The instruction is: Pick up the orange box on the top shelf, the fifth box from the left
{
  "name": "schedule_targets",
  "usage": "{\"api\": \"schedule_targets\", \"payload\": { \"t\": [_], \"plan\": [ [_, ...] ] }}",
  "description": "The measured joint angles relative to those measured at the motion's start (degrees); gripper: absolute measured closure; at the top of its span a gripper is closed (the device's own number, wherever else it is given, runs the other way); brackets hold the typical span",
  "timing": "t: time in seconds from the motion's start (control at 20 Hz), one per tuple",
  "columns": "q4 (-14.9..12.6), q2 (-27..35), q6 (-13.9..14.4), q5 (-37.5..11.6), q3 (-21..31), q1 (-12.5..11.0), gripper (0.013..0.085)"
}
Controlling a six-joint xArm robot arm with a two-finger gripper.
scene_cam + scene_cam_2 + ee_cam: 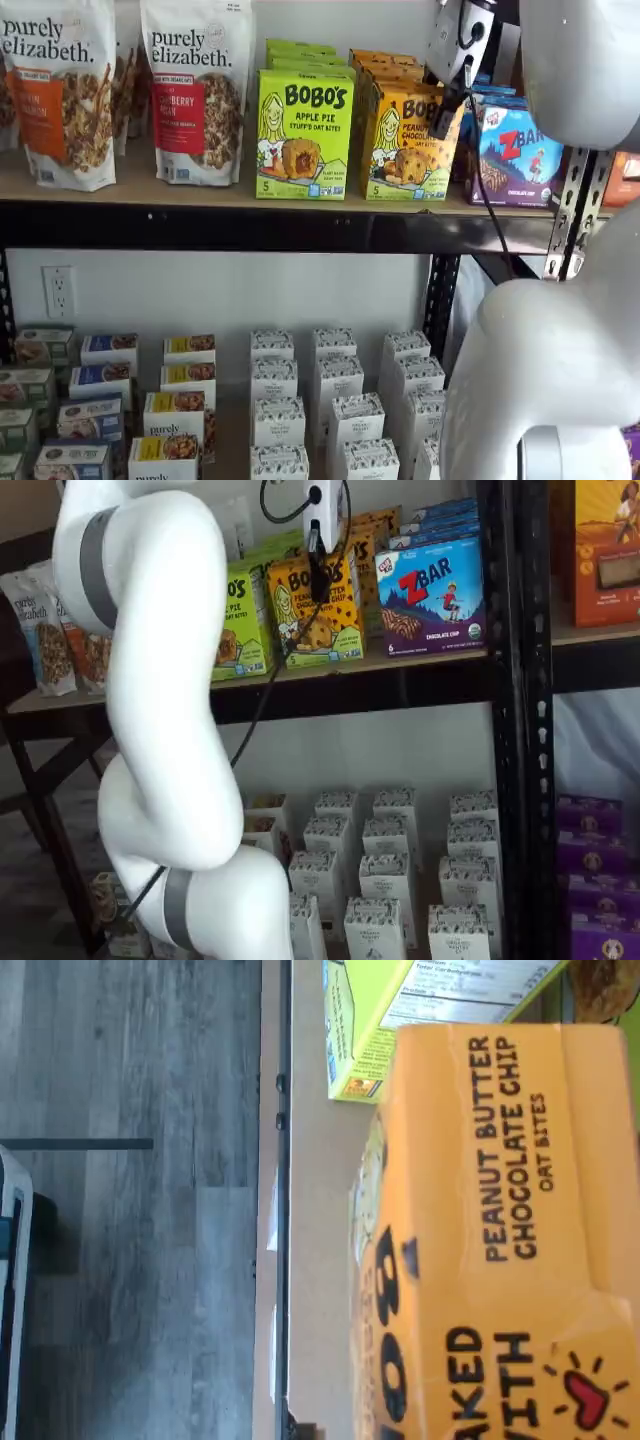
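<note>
A: Nearest the wrist camera, the orange box (500,1230) fills much of the right side of the picture, its "Peanut Butter Chocolate Chip" lettering close below the lens.

B: And where is it placed?

A: It is stood upright at the front edge of the top shelf (200,190), between the green box (304,132) and the blue box (515,150), with more orange boxes stacked behind it.

B: Is it gripped?

A: The gripper (318,572) is seen down over the box's top. One black finger is shown against the front face; the other is hidden, so it cannot be told whether the box is held.

B: How should the step be done well?

A: A firm hold should be confirmed first. The box is then best lifted straight up and drawn forward, so that neither neighbour is dragged or tipped. The cable (490,200) hanging beside the fingers should be kept clear of the blue box.

B: The surface and the room?

A: A tan board on a black beam is seen, with black perforated uprights (520,730). A grey plank floor (130,1210) is shown below, and a white wall behind.
</note>
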Motion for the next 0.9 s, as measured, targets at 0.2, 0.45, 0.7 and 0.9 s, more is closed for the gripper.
{"api": "schedule_targets", "payload": {
  "t": [0.2,0.45,0.7,0.9],
  "plan": [
    [0.1,-0.4,0.0,-0.9,0.7,0.1,0.033],
    [0.3,-0.6,0.1,-1.3,1.0,0.1,0.033],
    [0.6,-1.0,0.0,-2.1,1.6,0.1,0.033],
    [1.0,-1.1,0.0,-2.3,1.7,0.0,0.037]
  ]
}}
